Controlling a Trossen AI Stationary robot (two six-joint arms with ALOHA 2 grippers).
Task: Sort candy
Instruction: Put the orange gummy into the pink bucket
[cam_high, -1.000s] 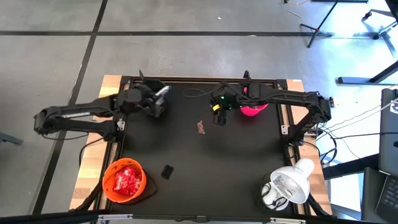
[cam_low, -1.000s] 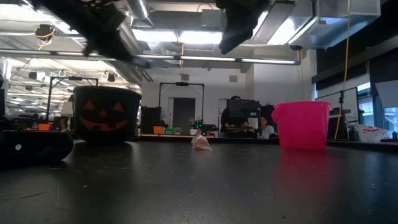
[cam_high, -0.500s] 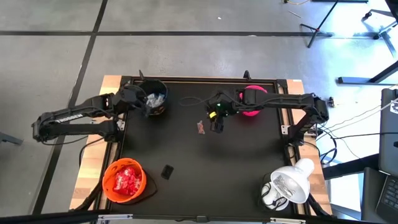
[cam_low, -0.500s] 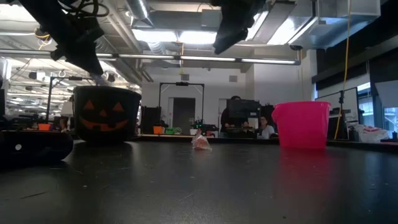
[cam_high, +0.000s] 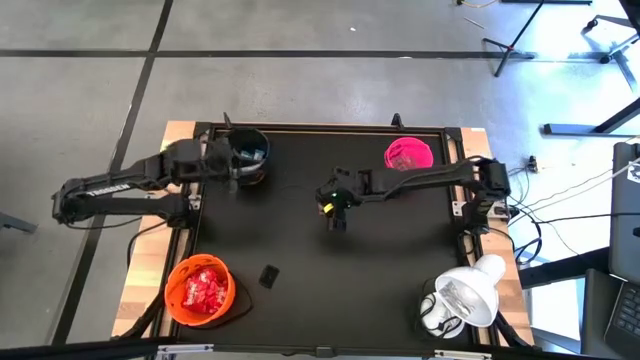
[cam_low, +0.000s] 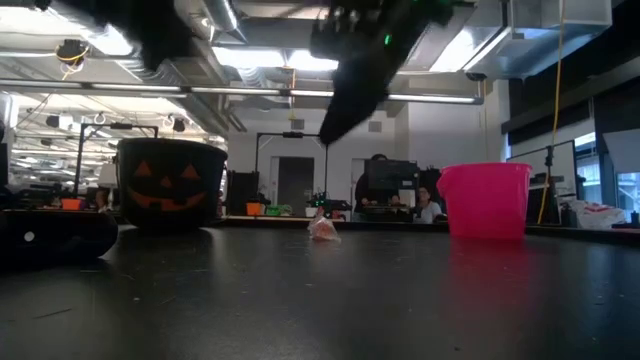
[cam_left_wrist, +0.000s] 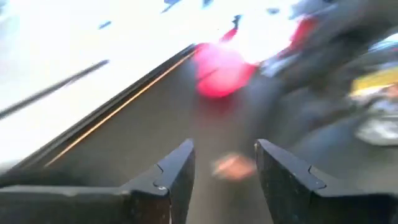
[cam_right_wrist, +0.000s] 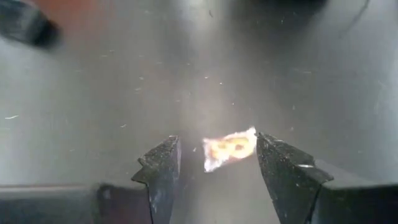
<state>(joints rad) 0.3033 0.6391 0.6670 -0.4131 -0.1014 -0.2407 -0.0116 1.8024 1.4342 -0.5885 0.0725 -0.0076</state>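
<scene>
Candy (cam_high: 205, 290), shiny red, filling orange bowl (cam_high: 172, 296); right claw (cam_right_wrist: 217, 163) spreading around crinkled sweet (cam_right_wrist: 229, 148); left claw (cam_left_wrist: 222, 163) gaping.

candy (cam_right_wrist: 229, 148) | single crinkled wrapped piece | lying mid-table, apart

Two dark, slender, jointed arms are showing matte black casings; the right gripper (cam_high: 334, 212) is glowing with a small green-yellow light, its fingers (cam_right_wrist: 160, 168) wedge-shaped.

Overhead, table-level and two wrist cameras, all sharing the black table (cam_high: 300, 250).
</scene>
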